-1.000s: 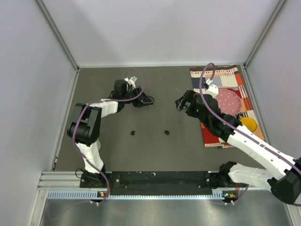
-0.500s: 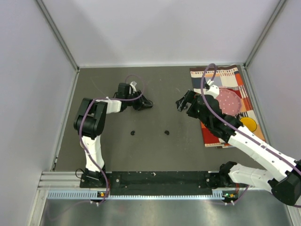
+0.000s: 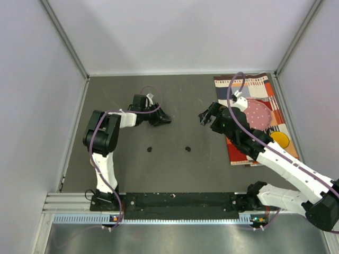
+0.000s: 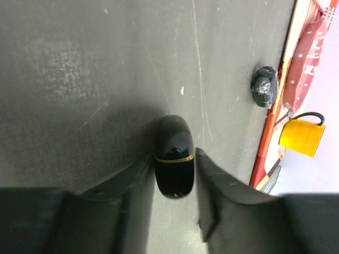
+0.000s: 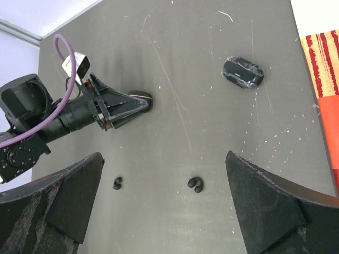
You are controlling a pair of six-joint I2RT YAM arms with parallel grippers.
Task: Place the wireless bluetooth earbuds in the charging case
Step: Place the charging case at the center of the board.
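A dark grey mat [image 3: 180, 100], marked with fine pale scratches, covers the table between plain white walls [image 3: 180, 32]. It looks flat and matte, so small things should sit where they are put.

The charging case [image 4: 174, 145], a glossy black oval with a thin gold seam, lies on the mat. The left gripper [image 4: 174, 159] is opening around it, one finger along each long side.

Toward the arm bases from the case lie the wireless bluetooth earbuds [image 5: 195, 184]. They are tiny black bits in two spots, well apart from each other, and each spot seems to be a single curved earbud.

To the right of the case, the right gripper [image 5: 164, 155] hangs with its jaws spread wide, holding nothing. A second black pod [image 5: 242, 74] lies between the case and a striped cloth [image 3: 254, 95]. The cloth carries a pink plate [image 3: 258, 112] and a yellow cup [image 4: 301, 136].

The earbuds are probably very light, hard, smooth and rounded, so they could roll or squirt out of a pinch. The best hold is likely across the widest part, with the fingertips low to the mat. The case looks closed, so its lid would have to be opened first.
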